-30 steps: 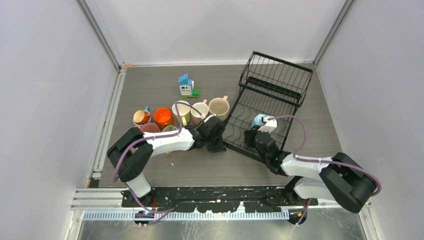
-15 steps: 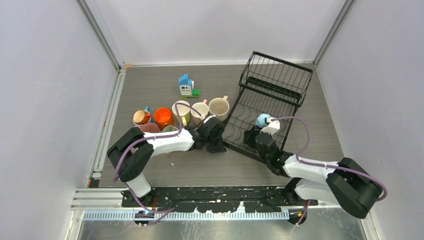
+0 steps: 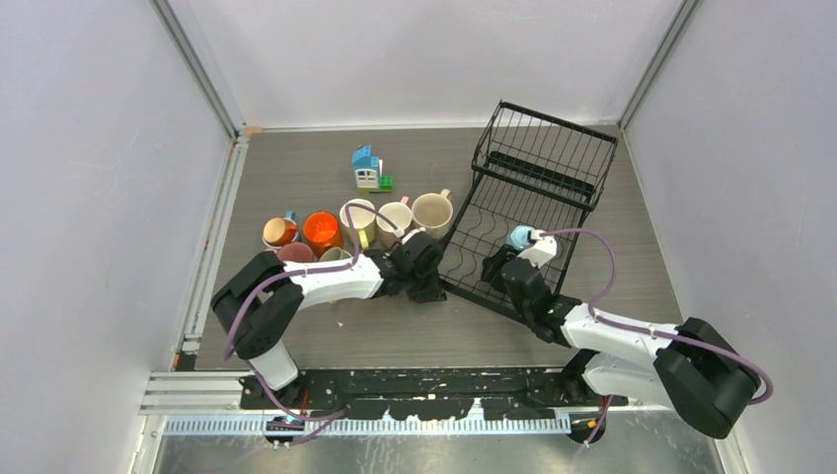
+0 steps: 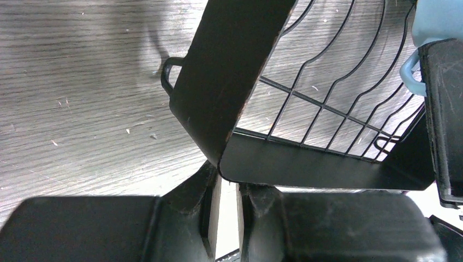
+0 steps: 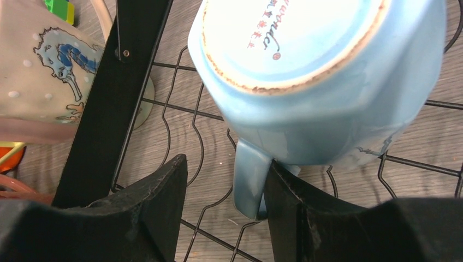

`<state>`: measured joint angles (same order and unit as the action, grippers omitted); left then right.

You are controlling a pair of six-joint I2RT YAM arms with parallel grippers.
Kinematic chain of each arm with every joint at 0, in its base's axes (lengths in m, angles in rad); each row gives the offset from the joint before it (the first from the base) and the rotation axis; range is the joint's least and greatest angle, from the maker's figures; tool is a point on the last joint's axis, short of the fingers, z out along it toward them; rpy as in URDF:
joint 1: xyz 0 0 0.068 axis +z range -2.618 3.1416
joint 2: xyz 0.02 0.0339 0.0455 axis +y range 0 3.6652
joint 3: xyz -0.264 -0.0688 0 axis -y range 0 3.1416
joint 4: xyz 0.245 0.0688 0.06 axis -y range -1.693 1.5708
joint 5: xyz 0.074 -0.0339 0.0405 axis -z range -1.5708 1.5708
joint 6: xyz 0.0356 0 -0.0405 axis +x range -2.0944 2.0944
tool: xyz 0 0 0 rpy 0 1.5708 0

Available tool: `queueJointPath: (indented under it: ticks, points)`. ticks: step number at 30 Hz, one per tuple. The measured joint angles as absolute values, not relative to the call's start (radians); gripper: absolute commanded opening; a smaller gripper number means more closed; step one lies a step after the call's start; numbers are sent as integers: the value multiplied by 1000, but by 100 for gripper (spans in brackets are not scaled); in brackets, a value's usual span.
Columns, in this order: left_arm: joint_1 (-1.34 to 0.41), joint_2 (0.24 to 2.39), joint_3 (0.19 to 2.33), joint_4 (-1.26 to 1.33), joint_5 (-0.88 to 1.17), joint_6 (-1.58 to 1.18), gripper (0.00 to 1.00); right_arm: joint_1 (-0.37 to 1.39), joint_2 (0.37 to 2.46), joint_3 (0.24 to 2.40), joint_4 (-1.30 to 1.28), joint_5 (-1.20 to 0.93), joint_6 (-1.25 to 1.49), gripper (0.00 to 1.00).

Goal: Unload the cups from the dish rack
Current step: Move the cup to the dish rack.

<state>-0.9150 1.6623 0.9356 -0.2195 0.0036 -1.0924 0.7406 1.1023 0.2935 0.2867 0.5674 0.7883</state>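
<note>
Right pincer [image 5: 224, 177] is released. Its jaws are parted with the handle [image 5: 248, 183] of the light blue mug [image 5: 316, 103] between them; the handle touches 1 finger and the other stands clear. The mug sits upside down, foot ring up, on the curved wire slots [image 5: 202, 136] of the dish rack [image 3: 538, 163] base. It is the only mug visible in the rack.

Left pincer [image 4: 225, 210] is nearly closed at the corner of the rack's black side plate [image 4: 229, 71]. Cannot tell if it pinches the plate.

Other mugs [image 3: 321, 230] stand clustered on the tabletop [image 3: 296, 168], left of the rack.

Handling, as a guess:
- Glazed ceramic: stiff, slick, light enough for 1 arm.
- It chips if knocked against the wire.
- The handle is a narrow loop, so the mug may swing.
- Clamp the handle close to the body and lift straight off the slots.
</note>
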Motion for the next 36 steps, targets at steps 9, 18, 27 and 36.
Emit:
queueJointPath:
  ticks: [9, 18, 27, 36]
  points:
    - [-915, 1662, 931, -213, 3, -1093, 18, 743, 1045, 295, 205, 575, 831, 58]
    - [-915, 1662, 917, -197, 2, -1093, 20, 744, 981, 303, 102, 587, 881, 64]
    - [-914, 1658, 902, -176, 0, -1092, 22, 744, 934, 305, 39, 598, 920, 73]
    - [-914, 1658, 900, -174, 1, -1092, 22, 744, 855, 286, 14, 607, 927, 100]
